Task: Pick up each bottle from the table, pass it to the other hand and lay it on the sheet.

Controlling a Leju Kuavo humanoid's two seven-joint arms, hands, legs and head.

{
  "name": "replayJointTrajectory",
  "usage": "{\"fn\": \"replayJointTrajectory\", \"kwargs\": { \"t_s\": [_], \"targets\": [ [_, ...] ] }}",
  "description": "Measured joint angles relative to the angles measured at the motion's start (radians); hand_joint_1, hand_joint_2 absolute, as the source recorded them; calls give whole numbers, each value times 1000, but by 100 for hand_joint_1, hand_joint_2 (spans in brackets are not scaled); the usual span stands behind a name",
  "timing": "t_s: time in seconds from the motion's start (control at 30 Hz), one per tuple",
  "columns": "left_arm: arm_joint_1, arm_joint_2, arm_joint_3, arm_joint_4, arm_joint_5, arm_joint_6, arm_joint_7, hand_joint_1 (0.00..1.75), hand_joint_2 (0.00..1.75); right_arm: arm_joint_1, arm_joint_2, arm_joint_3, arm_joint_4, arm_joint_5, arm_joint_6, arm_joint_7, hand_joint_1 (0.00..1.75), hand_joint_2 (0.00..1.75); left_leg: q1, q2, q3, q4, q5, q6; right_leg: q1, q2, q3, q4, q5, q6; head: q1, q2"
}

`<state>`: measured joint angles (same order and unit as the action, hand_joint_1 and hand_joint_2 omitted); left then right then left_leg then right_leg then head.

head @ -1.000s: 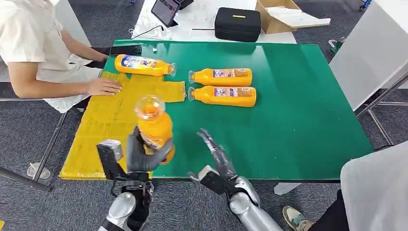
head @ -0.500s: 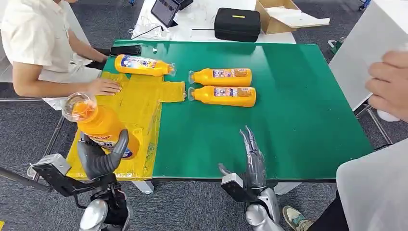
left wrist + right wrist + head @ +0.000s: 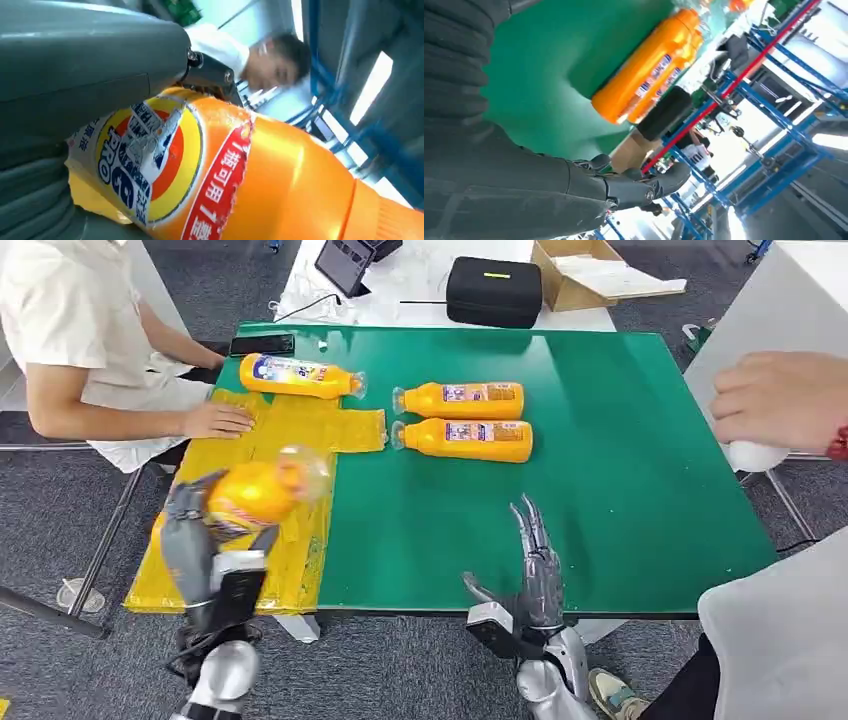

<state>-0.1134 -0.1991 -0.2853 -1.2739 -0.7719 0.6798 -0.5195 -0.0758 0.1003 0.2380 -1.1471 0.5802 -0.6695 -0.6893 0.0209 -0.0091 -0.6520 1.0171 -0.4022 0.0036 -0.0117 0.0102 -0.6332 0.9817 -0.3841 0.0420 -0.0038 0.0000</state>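
Observation:
My left hand (image 3: 192,540) grips an orange bottle (image 3: 258,492) over the near part of the yellow sheet (image 3: 262,445), the bottle tipped on its side with its clear cap pointing right. The left wrist view shows the same bottle (image 3: 240,175) close up against my thumb. My right hand (image 3: 535,565) stands open above the table's front edge, fingers pointing away from me. Two orange bottles (image 3: 462,400) (image 3: 466,439) lie side by side mid-table; they also appear in the right wrist view (image 3: 646,75). Another bottle (image 3: 297,375) lies at the sheet's far end.
A seated person rests a hand (image 3: 217,420) on the sheet's left side. Another person's hand (image 3: 780,400) holding something white is at the right edge. A phone (image 3: 261,344) lies at the green table's (image 3: 620,470) far left corner. A black case (image 3: 494,290) and cardboard box stand behind.
My left hand swung the bottle left over the sheet, then tipped it from upright onto its side. My right hand moved right along the front edge and rose a little with fingers straightened. A person's hand appeared at right.

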Motion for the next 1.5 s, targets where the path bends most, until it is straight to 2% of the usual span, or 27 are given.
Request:
{"fn": "replayJointTrajectory", "kwargs": {
  "t_s": [0.1, 0.3, 0.6, 0.63, 0.67, 0.7, 1.03, 1.27, 1.5],
  "targets": [
    [-81, 15, -9, 185, -124, -15, 95, 175, 175, -16, 6, 5, 6, -13, 10, -6, 0, 175, 0, 0, 0, 0, 2, -1, 0, 0, 0, 0, 1, 0, 0, 0],
    [-191, 67, -86, 440, -279, -126, 193, 175, 175, -35, 10, 37, 22, -62, 25, -6, 0, 175, 0, 1, 0, 0, 2, -1, 0, 0, 0, 1, 1, 0, 0, 0],
    [-281, 133, -137, 602, -270, -334, 175, 175, 175, -38, 7, 94, 37, -148, 32, -6, 0, 175, 0, 0, -1, 0, 1, -1, 0, 0, -1, 1, 0, 0, 0, 0],
    [-290, 137, -143, 614, -268, -353, 169, 131, 175, -40, 6, 100, 39, -156, 37, -6, 0, 175, 0, 0, -1, 0, 1, -1, 0, 0, -1, 1, 0, 0, 0, 0],
    [-298, 140, -148, 623, -267, -365, 164, 10, 175, -42, 6, 104, 41, -162, 43, -6, 0, 175, 0, 0, -1, 0, 1, -1, 0, 0, 0, 0, 0, 0, 0, 0],
    [-309, 144, -153, 636, -266, -380, 159, 3, 175, -46, 5, 110, 43, -167, 47, -6, 0, 175, 0, 0, -1, 0, 1, -1, 0, 0, 0, 0, 0, 0, 0, 0],
    [-369, 158, -183, 723, -269, -433, 165, 0, 175, -62, 0, 139, 71, -193, 63, -6, 0, 175, 0, 0, 2, 0, 2, -2, 0, 0, 2, 1, 0, 0, 0, 0],
    [-419, 158, -201, 758, -265, -536, 186, 0, 175, -77, -1, 145, 90, -217, 61, -6, 0, 175, 0, -1, 6, 0, 2, -2, 0, -1, 7, 1, 0, 0, 0, 0],
    [-433, 158, -209, 773, -266, -540, 211, 0, 175, -83, -1, 150, 107, -224, 61, -6, 0, 175, 0, -1, 7, 0, 3, -2, 0, -1, 8, 1, 0, -1, 0, 0]
  ]
}}
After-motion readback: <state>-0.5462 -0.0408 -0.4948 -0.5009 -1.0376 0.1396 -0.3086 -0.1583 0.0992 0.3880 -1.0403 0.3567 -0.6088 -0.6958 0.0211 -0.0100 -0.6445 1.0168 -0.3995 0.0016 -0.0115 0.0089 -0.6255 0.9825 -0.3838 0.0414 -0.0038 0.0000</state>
